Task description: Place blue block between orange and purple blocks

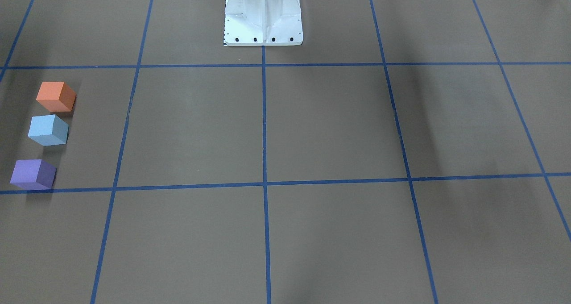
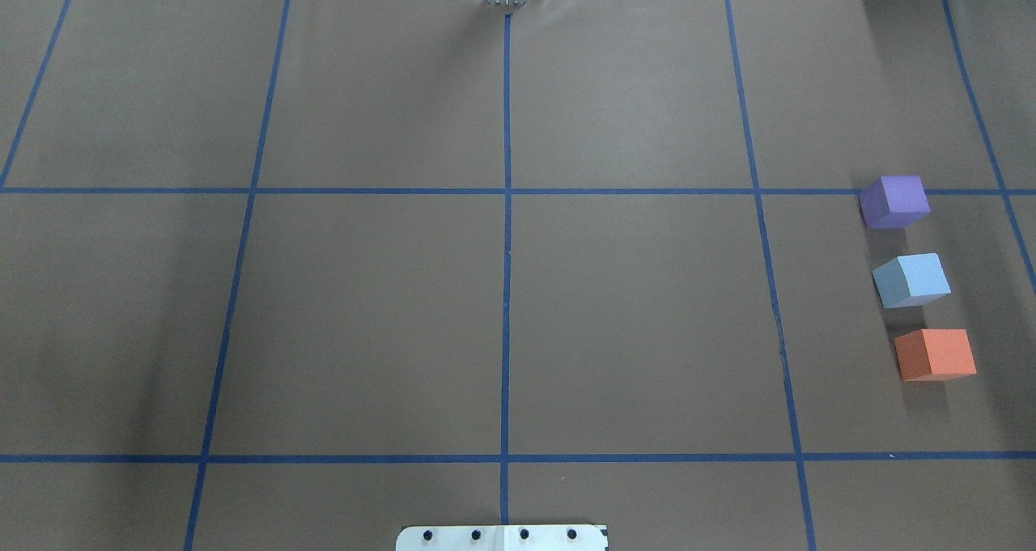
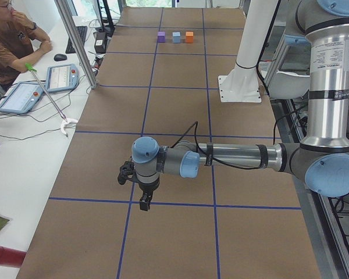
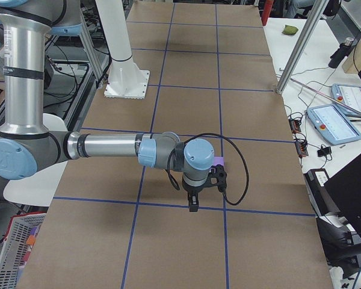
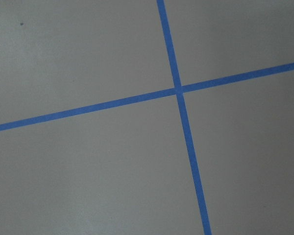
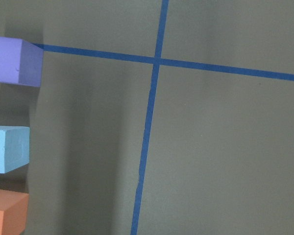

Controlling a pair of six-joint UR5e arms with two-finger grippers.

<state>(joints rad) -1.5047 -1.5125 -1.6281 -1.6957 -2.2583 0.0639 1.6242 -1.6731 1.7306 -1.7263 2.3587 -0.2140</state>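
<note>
The light blue block (image 2: pixel 910 280) sits on the brown table between the purple block (image 2: pixel 893 201) and the orange block (image 2: pixel 935 354), in a row at the robot's far right, with small gaps. They also show in the front view: orange (image 1: pixel 55 96), blue (image 1: pixel 48 130), purple (image 1: pixel 33 173). The right wrist view has them at its left edge, blue (image 6: pixel 9 149) in the middle. My left gripper (image 3: pixel 145 203) hangs over a tape crossing far from the blocks. My right gripper (image 4: pixel 192 206) hangs above the table near the purple block (image 4: pixel 218 161). I cannot tell whether either is open or shut.
Blue tape lines (image 2: pixel 507 211) divide the table into squares. The white robot pedestal (image 1: pixel 263 18) stands at the table's robot side. A side table with tablets (image 3: pixel 61 77), a metal post (image 3: pixel 75 40) and a seated operator (image 3: pixel 9 40) lies along the far edge.
</note>
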